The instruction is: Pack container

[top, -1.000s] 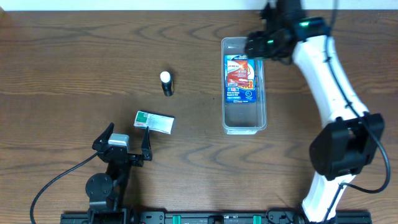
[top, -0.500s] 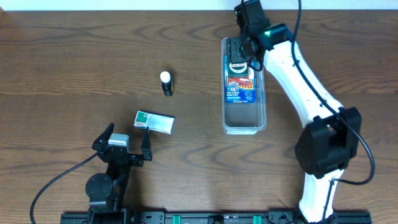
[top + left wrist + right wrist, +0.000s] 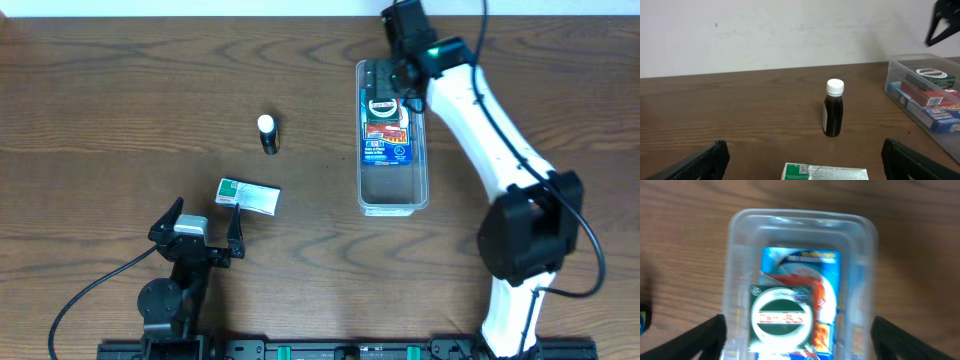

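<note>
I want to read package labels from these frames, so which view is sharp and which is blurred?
Right wrist view: soft throughout, the container and the green-and-white label inside it are smeared and the text is unreadable. Left wrist view: crisp on the dark bottle, evenly lit, no strong glare. Overhead view: sharp, but the print is too small to read.

1. Bright, even light from above falls on the counter; its wood grain reads crisply and shadows are short and soft.
2. The right wrist view is blurred: the container looks hazy, with a pale sheen.
3. The left wrist view is sharp on the bottle.
</note>
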